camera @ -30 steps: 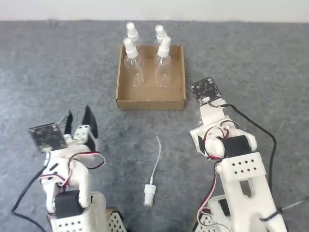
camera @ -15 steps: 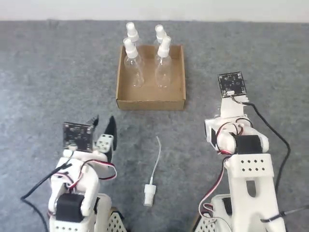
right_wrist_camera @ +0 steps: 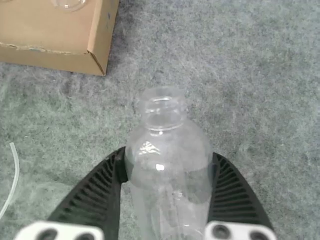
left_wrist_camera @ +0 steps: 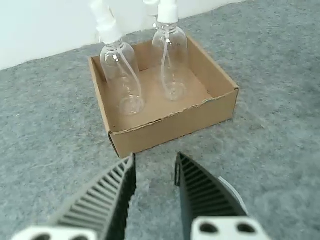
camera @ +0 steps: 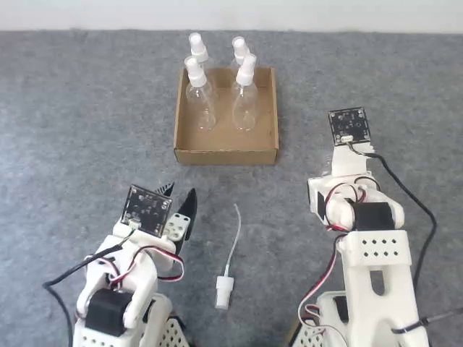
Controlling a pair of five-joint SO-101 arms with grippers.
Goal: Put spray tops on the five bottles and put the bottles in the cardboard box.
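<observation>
The left gripper had swung from the lower left toward the loose spray top at lower centre, jaws slightly apart and empty, while the right gripper gripped the uncapped fifth bottle near the cardboard box, so capping seemed next.

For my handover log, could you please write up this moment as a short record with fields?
Box: cardboard box, open-topped, on the grey carpet
In the box: four capped bottles, standing
Fifth bottle: uncapped bottle, outside the box, held in the right claw
Loose part: spray top with its tube, lying on the carpet between the arms
Left claw: left claw open, empty, facing the box
Left to do: cap the fifth bottle and put it in the box
</observation>
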